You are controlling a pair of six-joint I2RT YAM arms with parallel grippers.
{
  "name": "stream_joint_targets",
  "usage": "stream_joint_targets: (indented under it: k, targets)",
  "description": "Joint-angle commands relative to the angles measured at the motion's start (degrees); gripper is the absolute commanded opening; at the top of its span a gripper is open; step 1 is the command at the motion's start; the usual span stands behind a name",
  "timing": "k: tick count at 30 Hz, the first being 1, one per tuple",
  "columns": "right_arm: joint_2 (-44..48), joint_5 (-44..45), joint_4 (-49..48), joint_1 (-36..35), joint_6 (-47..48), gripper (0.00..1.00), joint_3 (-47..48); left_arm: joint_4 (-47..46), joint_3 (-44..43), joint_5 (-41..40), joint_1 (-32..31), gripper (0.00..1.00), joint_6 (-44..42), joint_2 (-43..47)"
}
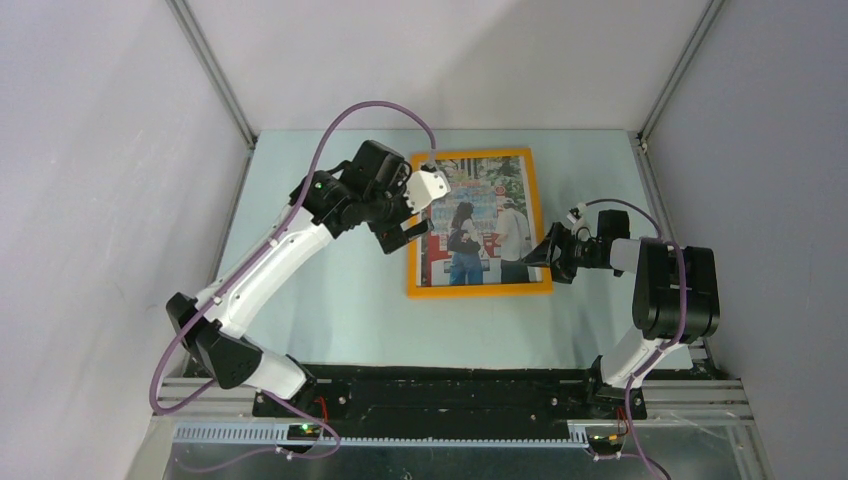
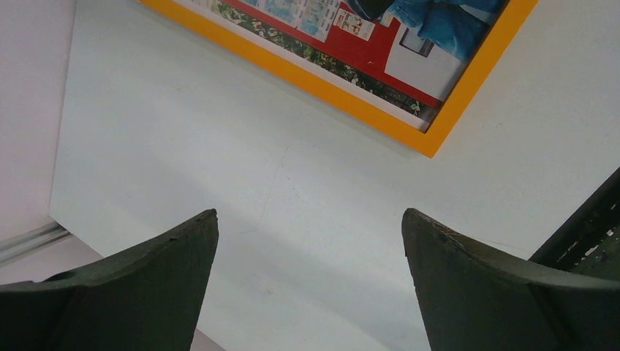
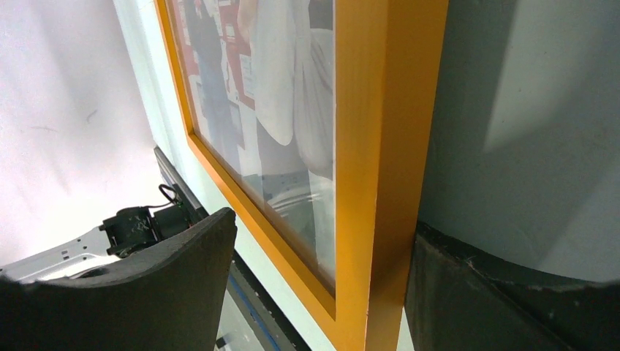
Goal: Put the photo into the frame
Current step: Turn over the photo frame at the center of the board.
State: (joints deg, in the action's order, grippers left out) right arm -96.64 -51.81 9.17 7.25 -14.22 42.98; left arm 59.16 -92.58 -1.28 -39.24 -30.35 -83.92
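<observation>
Orange frame (image 1: 480,290) holds the photo (image 1: 478,218); with all jaws wide, we fear our right gripper (image 1: 552,256), straddling its right rail, could drag it askew.

- A pale grey-green table (image 1: 330,320) forms the floor of the enclosure.
- Plain white walls (image 1: 100,150) close three sides, meeting at aluminium corner posts (image 1: 212,72).
- The light is soft and even, with faint shadows.
</observation>
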Motion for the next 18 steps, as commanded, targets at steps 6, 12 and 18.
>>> stream_joint_targets:
  k: [6,12,18]
  targets:
    - [0.5,4.1,2.1,-0.8,3.0,0.8,1.1,-2.6,0.4,-0.1,0.2,1.0,1.7,2.7]
    - [1.7,4.8,2.7,-1.7,3.5,0.8,1.1,-2.9,0.7,-0.3,0.2,1.0,2.0,2.8]
    - [1.6,5.4,3.2,-2.4,4.0,0.8,1.4,-3.1,0.9,-0.7,0.2,1.0,2.0,3.2]
